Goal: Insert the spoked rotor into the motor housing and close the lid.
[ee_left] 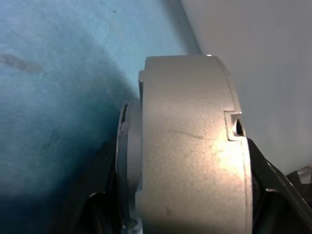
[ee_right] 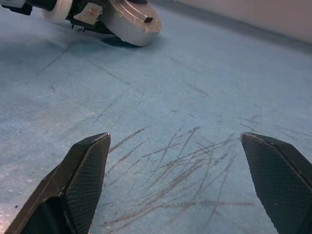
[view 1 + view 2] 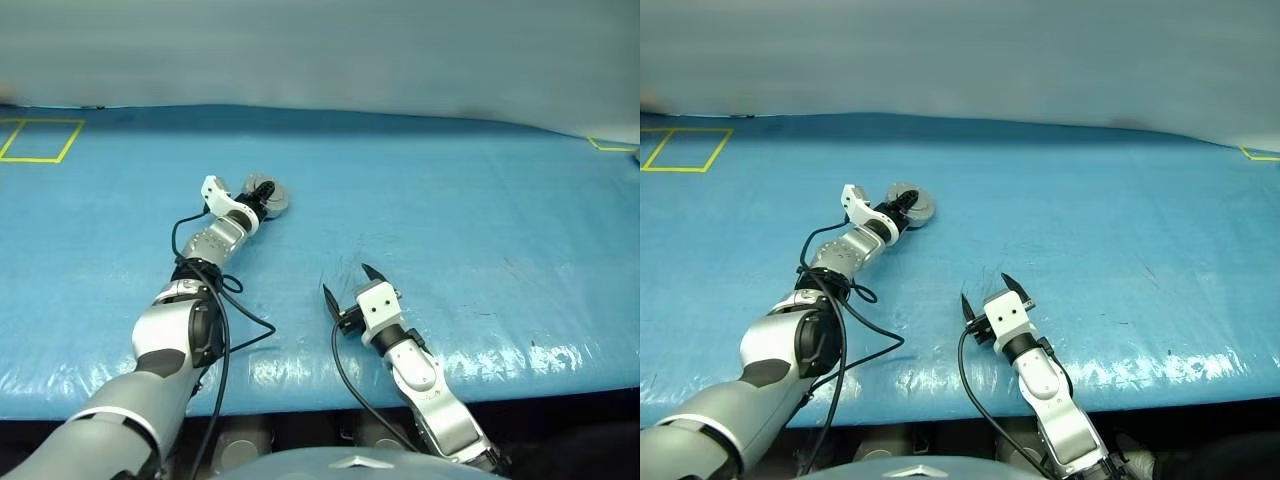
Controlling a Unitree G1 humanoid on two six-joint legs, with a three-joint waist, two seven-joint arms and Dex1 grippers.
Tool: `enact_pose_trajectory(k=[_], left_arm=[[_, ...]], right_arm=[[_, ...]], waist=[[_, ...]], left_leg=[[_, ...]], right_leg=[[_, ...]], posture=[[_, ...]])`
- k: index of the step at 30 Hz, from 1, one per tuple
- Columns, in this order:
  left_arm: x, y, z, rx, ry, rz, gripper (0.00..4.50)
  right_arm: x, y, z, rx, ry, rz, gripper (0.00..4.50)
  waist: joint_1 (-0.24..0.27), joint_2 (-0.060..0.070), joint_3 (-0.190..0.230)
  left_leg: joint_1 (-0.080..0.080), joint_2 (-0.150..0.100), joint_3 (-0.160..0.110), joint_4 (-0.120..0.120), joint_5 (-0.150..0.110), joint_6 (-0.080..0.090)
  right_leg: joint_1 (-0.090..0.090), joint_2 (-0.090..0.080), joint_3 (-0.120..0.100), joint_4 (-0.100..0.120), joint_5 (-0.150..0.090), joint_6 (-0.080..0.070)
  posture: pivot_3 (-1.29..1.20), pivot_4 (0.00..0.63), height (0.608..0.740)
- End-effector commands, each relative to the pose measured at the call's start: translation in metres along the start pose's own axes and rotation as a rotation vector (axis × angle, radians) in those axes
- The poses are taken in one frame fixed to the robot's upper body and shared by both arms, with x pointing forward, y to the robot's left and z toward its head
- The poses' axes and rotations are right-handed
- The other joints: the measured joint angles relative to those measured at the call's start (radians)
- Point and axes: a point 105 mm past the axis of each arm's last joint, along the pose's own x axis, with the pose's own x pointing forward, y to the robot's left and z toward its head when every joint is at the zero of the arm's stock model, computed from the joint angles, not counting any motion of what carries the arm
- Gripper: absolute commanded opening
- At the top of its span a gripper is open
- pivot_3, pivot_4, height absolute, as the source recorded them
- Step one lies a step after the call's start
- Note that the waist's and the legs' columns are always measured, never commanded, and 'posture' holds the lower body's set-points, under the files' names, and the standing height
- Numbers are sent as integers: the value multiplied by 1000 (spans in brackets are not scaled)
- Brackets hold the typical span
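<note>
A: So, where was the motor housing [image 1: 190,146]?

B: Out on the blue table [image 3: 480,230], towards its far left part, and the left gripper [image 3: 262,197] was clamped on it. In the left wrist view the grey round case stood on edge between the two black fingers [image 1: 273,190], one finger on each flat side, with a small notch showing in its rim.

A: Was the lid on it?

B: A second grey round piece sat flush against the case, but I could not tell whether that was the lid or what was inside.

A: And the other arm?

B: The right gripper [image 3: 347,284] was nearer the table's front edge, well apart from the housing, its jaws spread wide with nothing between them. Beneath it the blue surface was scratched. Its wrist view showed the housing and the left gripper far across the table.
</note>
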Motion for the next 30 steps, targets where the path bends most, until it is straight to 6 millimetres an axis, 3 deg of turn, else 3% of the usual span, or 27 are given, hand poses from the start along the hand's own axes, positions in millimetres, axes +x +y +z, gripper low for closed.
enact_pose_trajectory(k=[1, 4, 5, 10, 14, 18, 22, 26, 30], left_arm=[[-5, 14, 7, 52, 4, 59, 3326], [-17, 39, 9, 67, 19, 135, 4336], [-24, 51, 9, 54, 26, 170, 4480], [-68, 101, -2, 91, 92, 319, 4480], [-111, 122, -16, 165, 134, 385, 4480], [-143, 113, -24, 350, 110, 325, 4480], [-165, 88, -42, 735, 69, 189, 4480], [-174, 62, -54, 976, -20, 46, 4480], [-173, 47, -59, 1082, -68, -51, 4480]], right_arm=[[-2, -4, 6, 29, -17, -22, 4500], [-2, -2, 6, 44, -8, -18, 4500], [-1, 0, 6, 44, -5, -14, 4500], [-1, 6, 6, 51, 0, 17, 4500], [-1, 12, 4, 57, 13, 81, 4500], [-1, 16, 9, 90, -14, 148, 4500], [-3, 15, 12, 95, -36, 151, 4500], [-6, 8, 13, 101, -48, 128, 4500], [-12, 3, 11, 118, -37, 105, 4500]], waist=[[0, 0, 0], [-7, 1, -1], [-13, 0, -1], [-35, 3, -4], [-46, 10, -20], [-45, 12, -25], [-36, 13, -25], [-8, 12, -25], [12, 10, -25]], left_leg=[[0, 0, 0, 0, 0, 0], [3, 1, 1, 0, 0, 0], [6, 1, 2, 0, 0, 0], [30, 9, 6, -8, -3, 2], [38, 13, 8, -10, -3, -1], [55, 14, 10, -18, -6, -9], [56, 14, 10, -25, -5, -13], [45, 14, 10, -27, -6, -14], [26, 14, 8, -25, -3, -8]], right_leg=[[0, 0, 0, 0, 0, 0], [2, 0, 1, 1, 0, 0], [4, 0, 1, 1, 0, 0], [21, -1, 2, 3, -8, -6], [25, -3, 4, 4, -9, -10], [32, -5, 5, 2, -12, -14], [28, -5, 6, 2, -14, -17], [16, -5, 9, 2, -12, -25], [1, -5, 4, 1, -13, -26]], posture=[[0, 150, 740], [0, 150, 740], [0, 150, 740], [0, 150, 740], [0, 150, 740], [0, 150, 740], [0, 150, 740], [0, 150, 740], [0, 150, 740]])
